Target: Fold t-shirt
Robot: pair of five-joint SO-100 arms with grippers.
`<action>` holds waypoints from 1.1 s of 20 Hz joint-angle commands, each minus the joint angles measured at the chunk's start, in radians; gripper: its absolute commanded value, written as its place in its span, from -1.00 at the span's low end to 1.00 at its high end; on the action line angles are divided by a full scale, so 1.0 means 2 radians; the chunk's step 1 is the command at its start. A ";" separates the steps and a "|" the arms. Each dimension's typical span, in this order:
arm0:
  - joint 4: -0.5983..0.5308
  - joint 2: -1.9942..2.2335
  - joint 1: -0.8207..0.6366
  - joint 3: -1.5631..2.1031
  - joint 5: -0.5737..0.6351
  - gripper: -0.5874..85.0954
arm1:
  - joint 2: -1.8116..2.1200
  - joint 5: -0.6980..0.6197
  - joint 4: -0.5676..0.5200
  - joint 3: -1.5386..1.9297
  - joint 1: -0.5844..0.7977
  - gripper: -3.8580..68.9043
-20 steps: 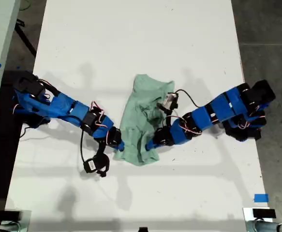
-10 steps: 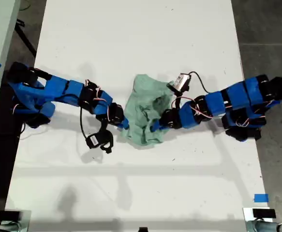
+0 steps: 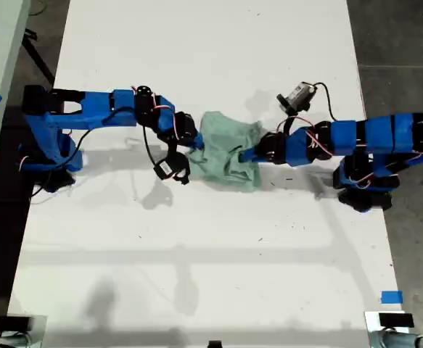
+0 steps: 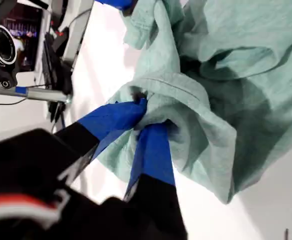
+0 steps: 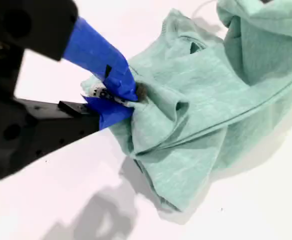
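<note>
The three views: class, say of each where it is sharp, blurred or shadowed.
Exterior view: evenly lit and sharp, with soft arm shadows on the table. First wrist view: t-shirt sharp, with the dark gripper body in front blurred. Second wrist view: cloth sharp, with a grey shadow under it.

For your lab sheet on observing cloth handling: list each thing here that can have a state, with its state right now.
t-shirt: bunched and creased, held from both sides.
my first pincer: shut on the t-shirt's edge.
my second pincer: shut on the t-shirt's edge.
</note>
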 commanded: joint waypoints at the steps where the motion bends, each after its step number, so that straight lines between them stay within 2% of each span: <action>1: -0.002 -0.015 -0.025 -0.067 0.015 -0.99 | 0.042 -0.021 0.003 0.008 0.042 -0.93; 3: 0.004 -0.021 -0.031 -0.090 0.018 -0.99 | 0.062 -0.034 0.012 0.021 0.067 -0.93; 8: 0.076 -0.016 -0.051 -0.177 0.035 -0.99 | 0.088 -0.052 0.022 0.058 0.114 -0.93; 10: 0.082 -0.018 -0.063 -0.181 0.037 -0.99 | 0.090 -0.055 0.022 0.067 0.126 -0.93; 13: 0.064 -0.061 -0.070 -0.199 0.058 -0.99 | 0.107 -0.070 0.019 0.066 0.144 -0.93; 18: 0.030 -0.123 -0.091 -0.216 0.065 -0.96 | 0.087 -0.078 -0.028 0.076 0.183 -0.92; 19: 0.029 -0.129 -0.092 -0.218 0.070 -0.84 | 0.079 -0.078 -0.031 0.072 0.187 -0.71; 20: 0.030 -0.130 -0.092 -0.225 0.080 -0.57 | 0.073 -0.086 -0.025 0.057 0.190 -0.24; 21: 0.029 -0.121 -0.092 -0.225 0.085 -0.49 | 0.078 -0.109 -0.030 0.045 0.194 -0.02; 22: 0.024 -0.108 -0.094 -0.227 0.094 -0.39 | 0.095 -0.119 -0.035 0.040 0.206 -0.05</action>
